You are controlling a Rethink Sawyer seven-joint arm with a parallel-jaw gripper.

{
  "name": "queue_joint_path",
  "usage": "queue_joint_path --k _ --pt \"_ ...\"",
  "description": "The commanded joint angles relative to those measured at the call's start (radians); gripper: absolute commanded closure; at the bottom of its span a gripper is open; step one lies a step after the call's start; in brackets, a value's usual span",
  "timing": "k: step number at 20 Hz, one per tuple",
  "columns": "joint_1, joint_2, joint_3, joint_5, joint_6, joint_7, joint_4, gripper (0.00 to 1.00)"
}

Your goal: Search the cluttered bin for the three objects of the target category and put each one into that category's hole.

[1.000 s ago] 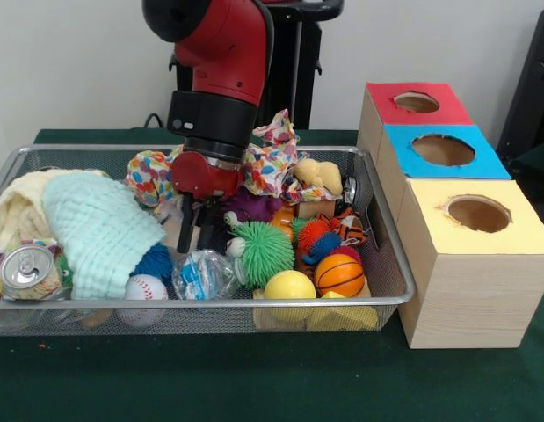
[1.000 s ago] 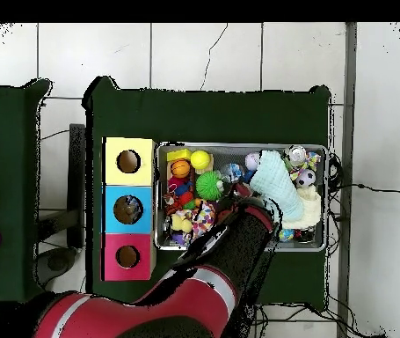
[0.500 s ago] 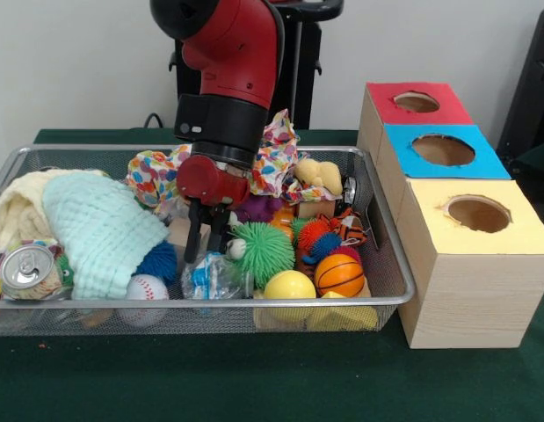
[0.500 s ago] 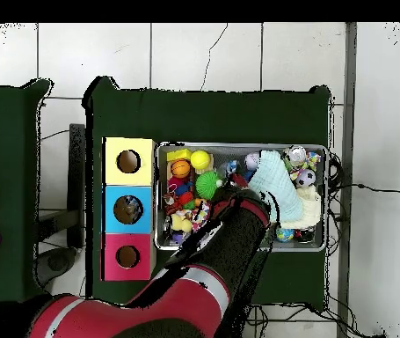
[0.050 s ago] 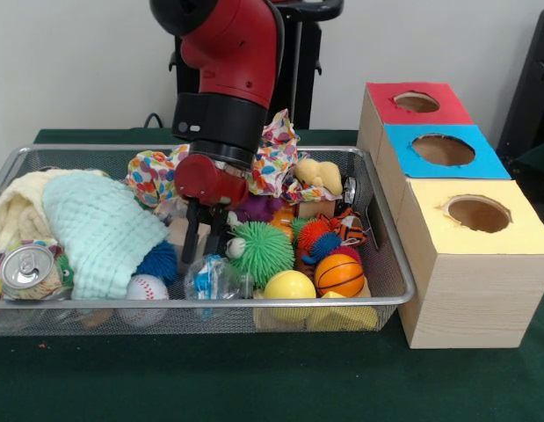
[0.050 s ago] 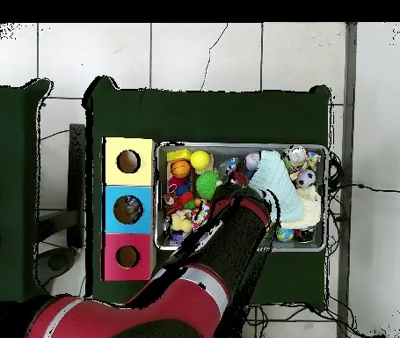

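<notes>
While the gripper [image 5: 204, 249] hangs low in the wire bin [image 5: 390, 264], jaws narrowly parted and empty, tips just above a crumpled plastic bottle [image 5: 210, 277], green spiky ball [image 5: 263, 250] beside, three holed boxes [image 5: 447, 176] adjoining the bin.

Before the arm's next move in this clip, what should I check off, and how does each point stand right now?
1. hand inside the wire bin, fingers down among the toys: ok.
2. Hand open or shut: cannot tell; its tips sit in clutter.
3. Object held: cannot tell.
4. Clear plastic bottle just below the hand, reachable: ok.
5. Holes in the red box, blue box and yellow box unobstructed: ok.
6. Overhead view of the hand: not ok, the arm covers it.
</notes>
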Motion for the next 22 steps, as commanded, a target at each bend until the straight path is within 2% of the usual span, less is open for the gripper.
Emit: queue_joint_path --k 1,7,10,17,22 --pt "0.013 0.068 0.053 0.075 0.013 0.073 -0.087 0.00" --pt "0.025 0.090 0.034 0.103 -0.001 0.069 -0.092 0.00" --pt "0.038 0.123 0.011 0.125 -0.010 0.056 -0.107 0.00" --pt "0.105 0.243 -0.104 0.230 -0.050 0.013 -0.135 0.00" --pt "0.161 0.327 -0.202 0.332 -0.108 -0.019 -0.133 0.00"
